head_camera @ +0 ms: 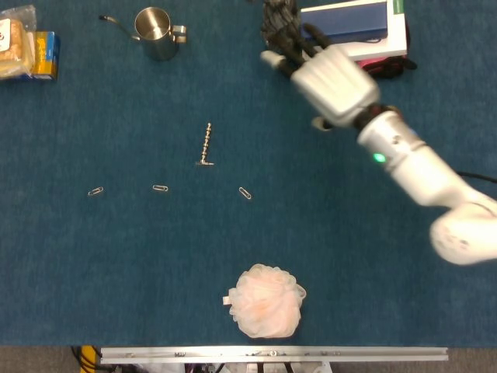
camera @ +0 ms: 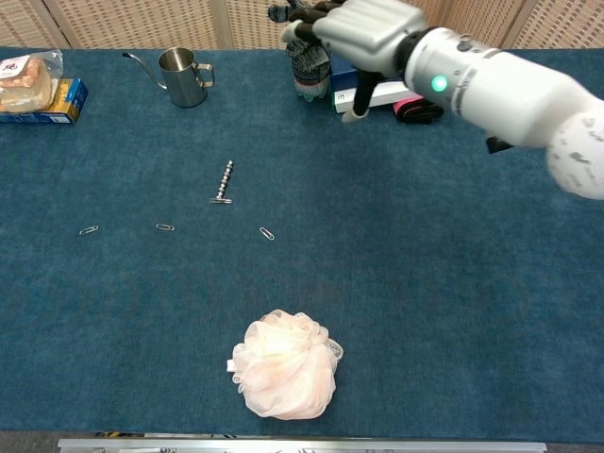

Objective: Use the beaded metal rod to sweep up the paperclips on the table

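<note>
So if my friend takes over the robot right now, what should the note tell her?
Right hand: empty, fingers spread, up near the books, far from the rod.
Left hand: not in view.
Beaded metal rod: lying loose on the table.
Three paperclips: in a row just below the rod, none touching it.
Done: nothing swept.
Left: pick up the rod, sweep all three clips.

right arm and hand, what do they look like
The right hand has a silver-white ridged back shell and black fingers. Its arm is glossy white in rounded segments, with a small green light near the wrist and scuffed paint further up.
</note>
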